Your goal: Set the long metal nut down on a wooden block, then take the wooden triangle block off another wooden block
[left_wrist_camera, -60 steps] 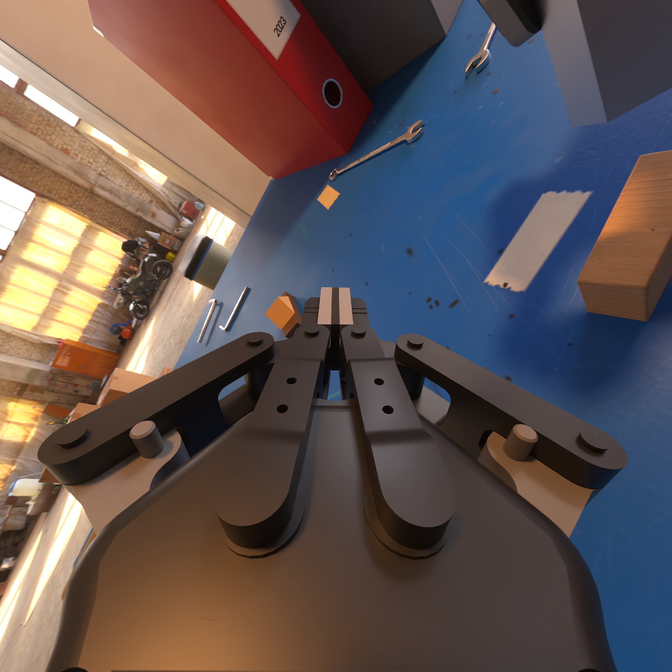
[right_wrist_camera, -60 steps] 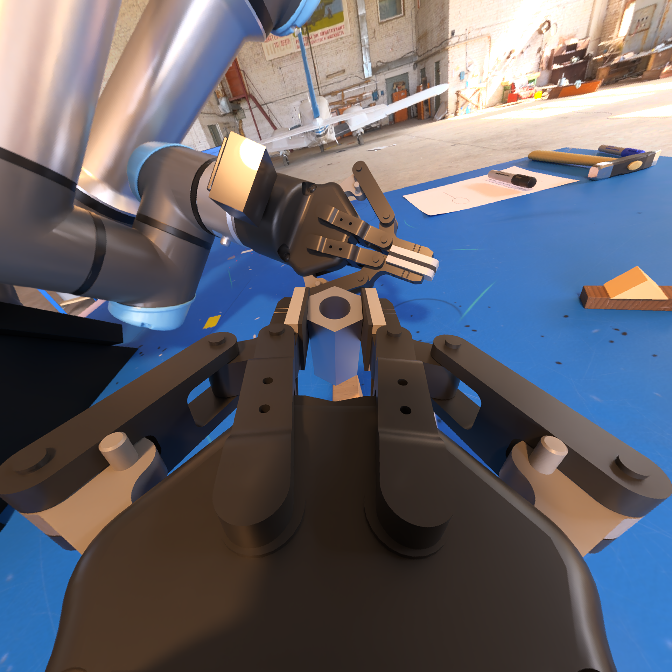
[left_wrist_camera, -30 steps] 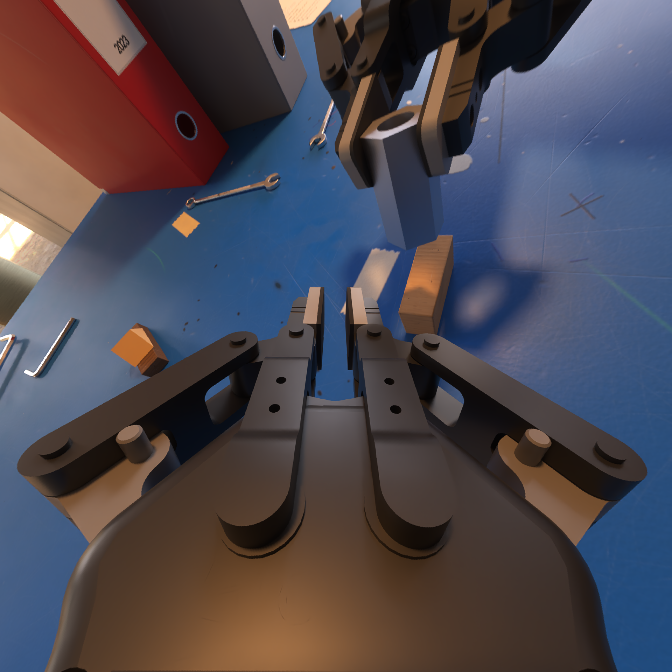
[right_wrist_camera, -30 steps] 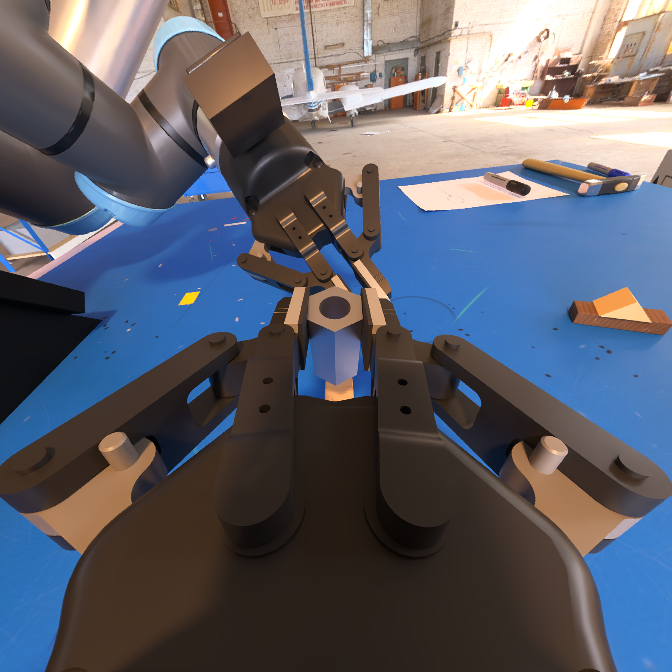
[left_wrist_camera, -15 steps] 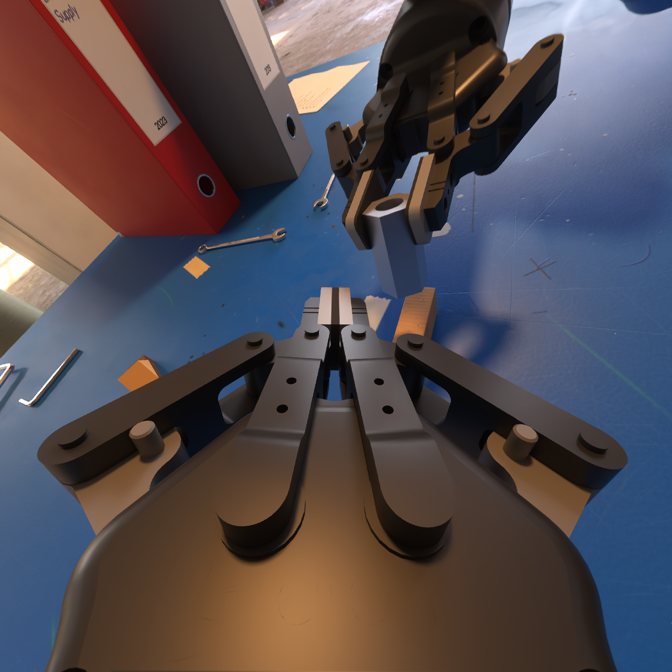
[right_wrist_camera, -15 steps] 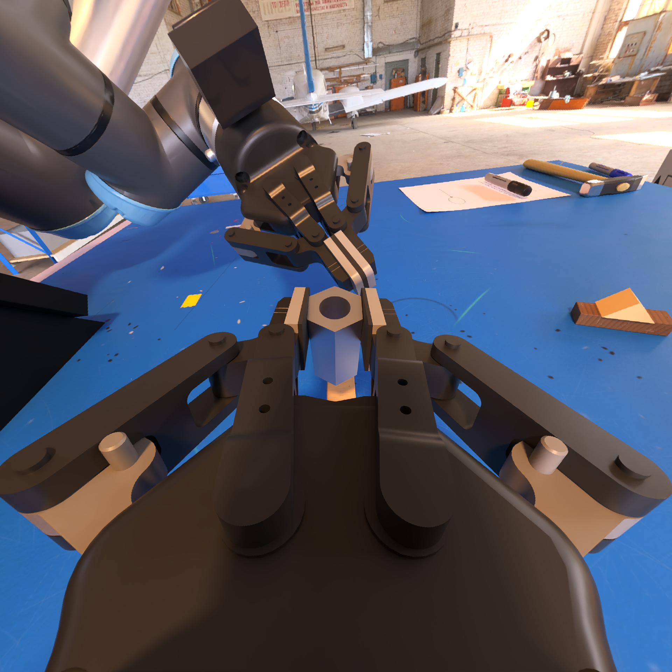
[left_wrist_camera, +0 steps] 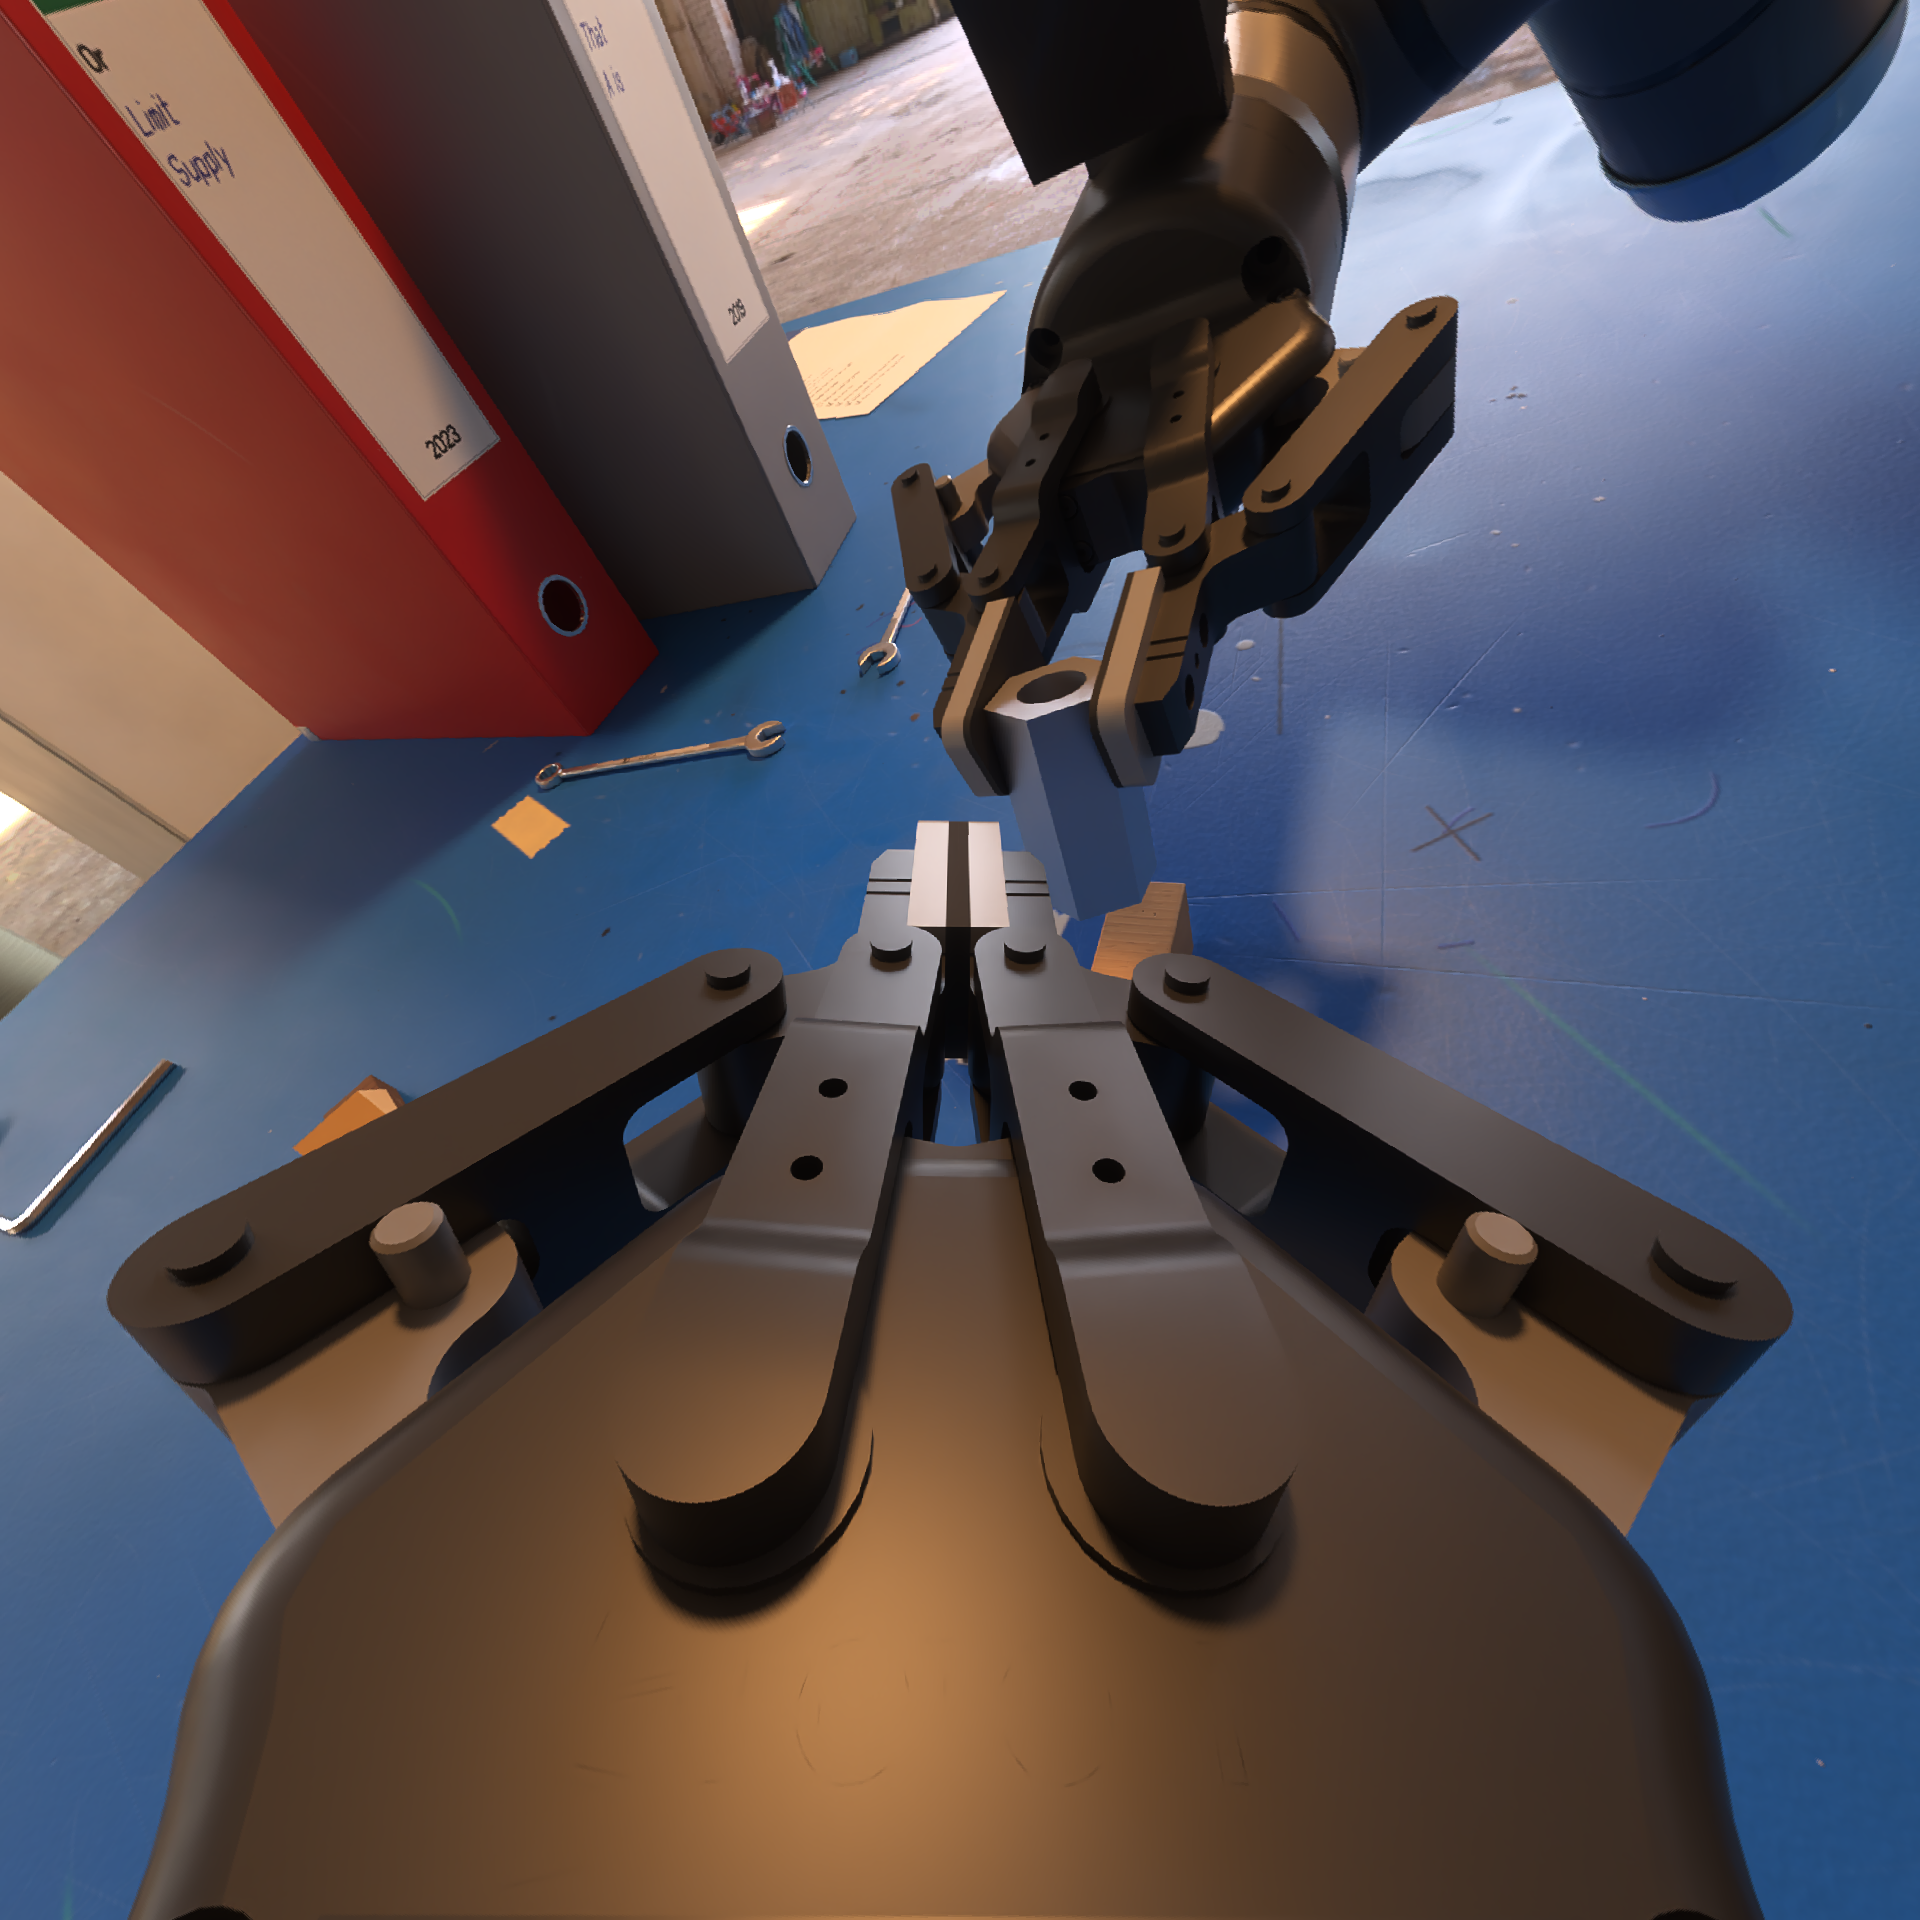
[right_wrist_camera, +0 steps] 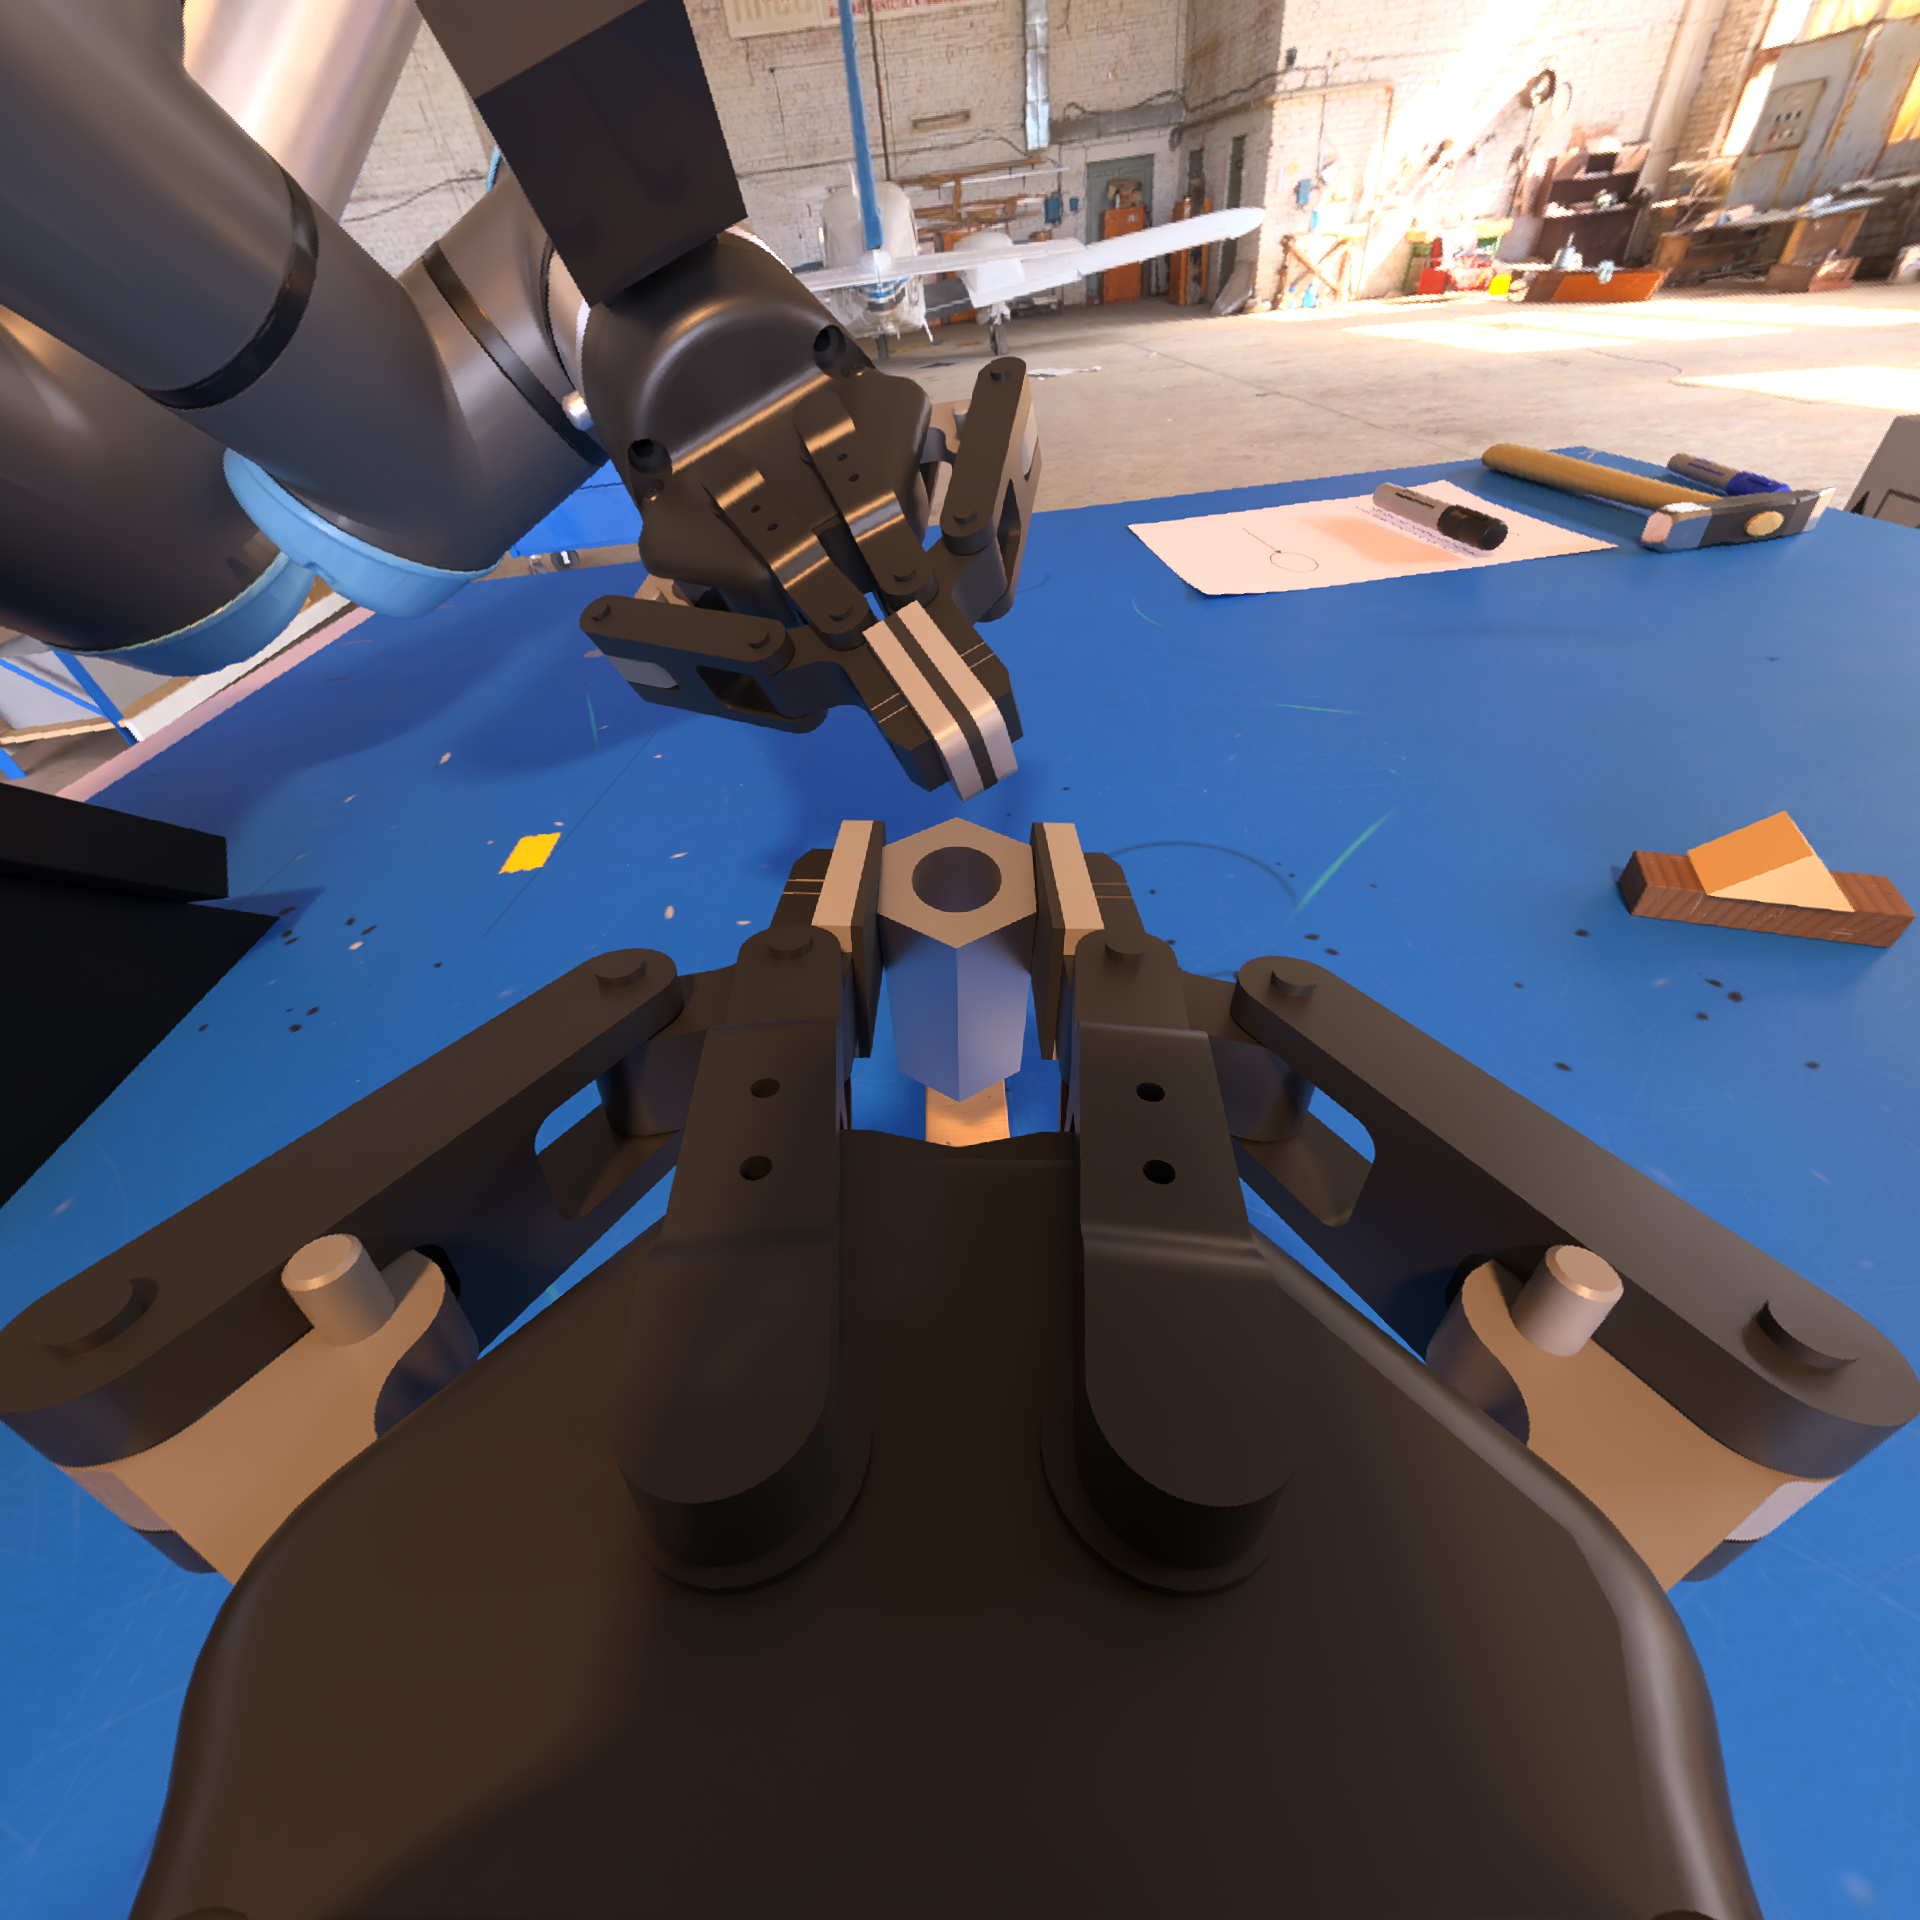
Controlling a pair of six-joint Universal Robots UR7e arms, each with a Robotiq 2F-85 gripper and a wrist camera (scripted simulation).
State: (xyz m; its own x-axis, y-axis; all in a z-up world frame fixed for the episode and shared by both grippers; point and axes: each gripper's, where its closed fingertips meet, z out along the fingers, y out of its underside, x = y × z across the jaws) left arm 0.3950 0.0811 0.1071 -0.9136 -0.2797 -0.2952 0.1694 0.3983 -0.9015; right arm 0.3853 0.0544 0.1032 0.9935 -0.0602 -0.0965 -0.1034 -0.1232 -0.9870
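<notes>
Right gripper (right_wrist_camera: 956,883): clamped on the nut (right_wrist_camera: 954,966), held upright, bore facing the camera.
Nut position: just above the pale block (right_wrist_camera: 966,1120) at 6 o'clock of it; contact not discernible.
Left gripper (left_wrist_camera: 956,873): pads pressed together, empty; it had opened slightly a second earlier, then closed again.
Change: left gripper swung in, now near the nut at 12 o'clock in the right wrist view.
Triangle (right_wrist_camera: 1766,862): on the dark block (right_wrist_camera: 1756,914), 3 o'clock, untouched.
Meaning: placement likely imminent; removal not begun.

The long metal nut (right_wrist_camera: 956,966) was held above a wooden block (right_wrist_camera: 966,1120); the wooden triangle block (right_wrist_camera: 1766,864) was set on another block (right_wrist_camera: 1756,914), right.
</notes>
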